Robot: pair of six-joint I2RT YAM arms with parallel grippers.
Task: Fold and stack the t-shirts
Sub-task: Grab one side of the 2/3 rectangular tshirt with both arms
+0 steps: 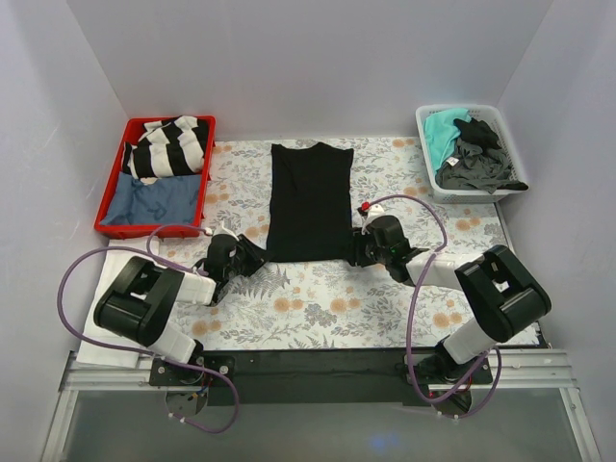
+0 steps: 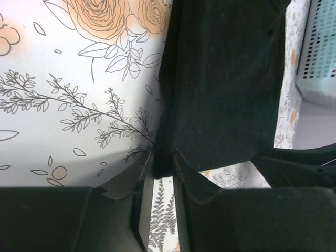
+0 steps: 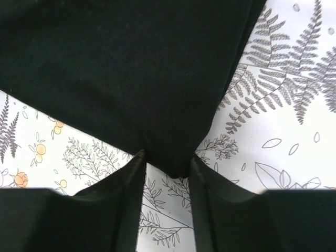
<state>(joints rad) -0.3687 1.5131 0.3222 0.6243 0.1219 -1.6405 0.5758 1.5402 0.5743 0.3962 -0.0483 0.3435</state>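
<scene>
Left wrist: black t-shirt (image 2: 220, 79) hem corner pinched between left fingers (image 2: 189, 185); other corner between closing right fingers (image 3: 128, 184).

t-shirt (image 1: 310, 202) centre, tray (image 1: 144, 231) left, basket (image 1: 467, 196) right

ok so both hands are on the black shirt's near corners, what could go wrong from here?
1. The left hand pinches only the very tip of a corner of the black t-shirt; the right hand is still closing on the tip of the other. Either could slip on the lift, skewing the fold.
2. The right arm's purple cable loops close beside the shirt and might drag on it as the arm moves forward.
</scene>
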